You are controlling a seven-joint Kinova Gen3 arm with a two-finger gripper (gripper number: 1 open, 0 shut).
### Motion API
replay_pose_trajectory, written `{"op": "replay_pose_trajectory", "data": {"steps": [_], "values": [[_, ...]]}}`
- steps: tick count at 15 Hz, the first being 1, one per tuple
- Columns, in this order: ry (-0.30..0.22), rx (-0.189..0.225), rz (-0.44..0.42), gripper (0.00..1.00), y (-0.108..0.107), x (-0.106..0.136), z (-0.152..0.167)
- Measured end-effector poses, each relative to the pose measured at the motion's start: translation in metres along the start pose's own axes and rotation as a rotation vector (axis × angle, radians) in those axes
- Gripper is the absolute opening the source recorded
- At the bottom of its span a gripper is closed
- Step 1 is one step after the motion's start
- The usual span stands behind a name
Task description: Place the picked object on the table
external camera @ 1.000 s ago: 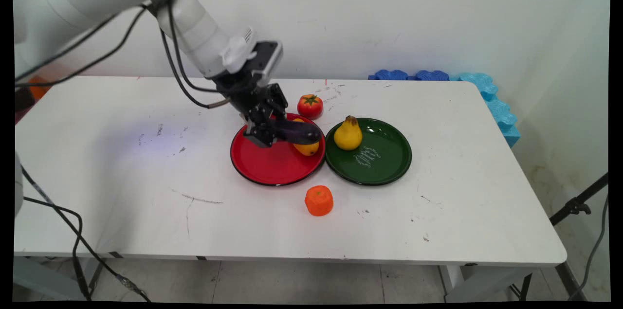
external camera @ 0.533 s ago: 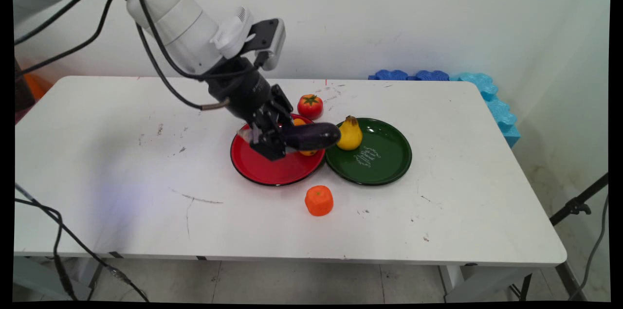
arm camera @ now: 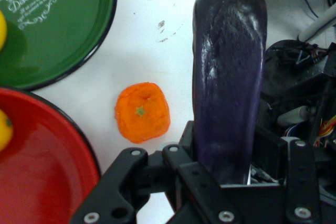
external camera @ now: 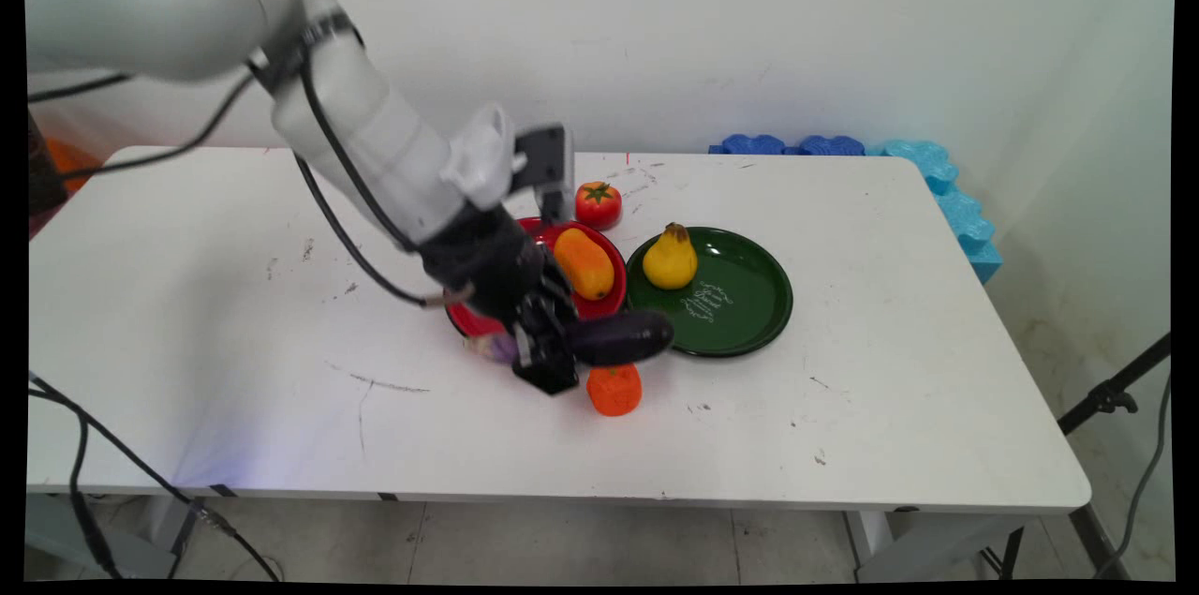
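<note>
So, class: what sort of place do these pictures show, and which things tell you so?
Probably a robotics lab or test room, not a kitchen: a bare, scuffed white table against a plain wall, toy-like fruit on a red plate and green plate, and a cabled robot gripper holding an eggplant.

pincer (external camera: 548,353) + eggplant (external camera: 620,337) | moved off red plate (external camera: 487,325) | now over tangerine (external camera: 614,390)

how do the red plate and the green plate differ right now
The red plate holds an orange-yellow fruit; the green plate holds a yellow pear. The green plate has white lettering; none shows on the red plate. The arm hides part of the red plate; the eggplant hides a bit of the green plate's rim. Both are round with dark rims.
</note>
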Motion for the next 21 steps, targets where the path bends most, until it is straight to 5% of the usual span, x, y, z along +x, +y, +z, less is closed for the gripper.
{"op": "replay_pose_trajectory", "data": {"steps": [9, 19, 20, 21], "values": [[-0.034, 0.013, -0.106, 0.00, 0.021, -0.023, 0.080], [-0.033, 0.030, -0.125, 0.00, 0.020, -0.029, 0.127], [-0.030, 0.031, -0.126, 1.00, 0.020, -0.028, 0.129], [-0.029, 0.032, -0.126, 1.00, 0.020, -0.028, 0.131]]}}
